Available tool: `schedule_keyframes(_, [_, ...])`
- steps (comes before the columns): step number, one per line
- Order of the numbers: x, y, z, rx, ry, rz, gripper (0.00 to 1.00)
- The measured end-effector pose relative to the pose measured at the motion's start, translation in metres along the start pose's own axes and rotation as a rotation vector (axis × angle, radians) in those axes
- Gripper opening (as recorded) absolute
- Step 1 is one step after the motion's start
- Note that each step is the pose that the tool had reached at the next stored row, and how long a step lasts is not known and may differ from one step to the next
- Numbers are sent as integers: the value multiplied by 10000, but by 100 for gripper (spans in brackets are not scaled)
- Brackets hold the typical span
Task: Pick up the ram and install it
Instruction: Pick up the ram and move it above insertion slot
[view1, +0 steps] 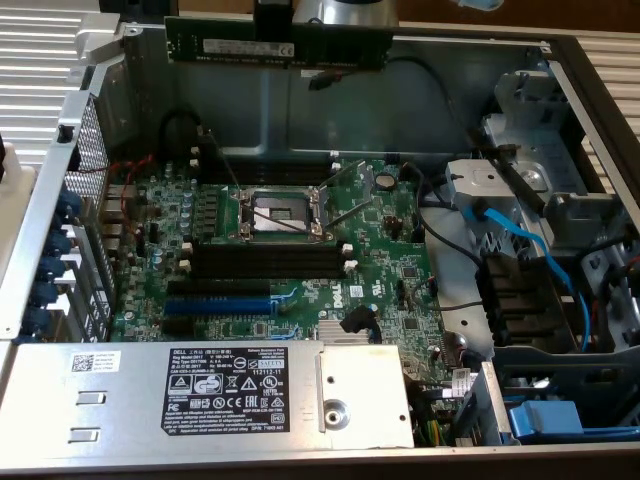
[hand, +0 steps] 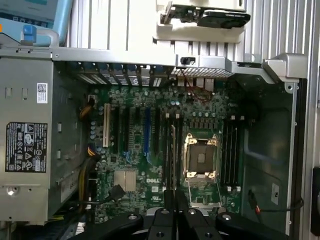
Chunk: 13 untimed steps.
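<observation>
Gripper is shut tight on the ram, holding it level & high in the air over the board, not touching it, w/ its thin edge lined up along the black slots near the board's middle, next to the socket.

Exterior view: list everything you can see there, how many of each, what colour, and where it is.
computer case: one, grey metal, open, around everything else
motherboard: one, green, on the case floor
processor socket: one, silver and black, middle of the motherboard
memory slots: several, black with white end clips, beside the socket
expansion slot: one, blue, between the memory slots and the power supply
power supply: one, silver with labels, exterior view's lower left
cable: one, blue, exterior view's right
memory stick: one, dark green, raised above the motherboard
gripper: one, black, shut on the memory stick
</observation>
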<state>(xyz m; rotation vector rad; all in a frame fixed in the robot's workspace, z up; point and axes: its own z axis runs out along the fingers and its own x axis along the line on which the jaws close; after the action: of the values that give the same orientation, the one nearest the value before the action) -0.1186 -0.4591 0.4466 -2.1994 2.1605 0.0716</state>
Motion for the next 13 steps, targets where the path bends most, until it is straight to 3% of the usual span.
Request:
schedule_keyframes(2, [-23,0,7,6,-98,2,12])
schedule_keyframes(3, [-36,-1,15,6,-121,3,12])
schedule_keyframes(9, [-160,-4,89,5,-133,5,12])
schedule_keyframes(11, [-209,-5,109,2,-86,5,12])
schedule_keyframes(13, [-239,-6,118,1,24,4,12])
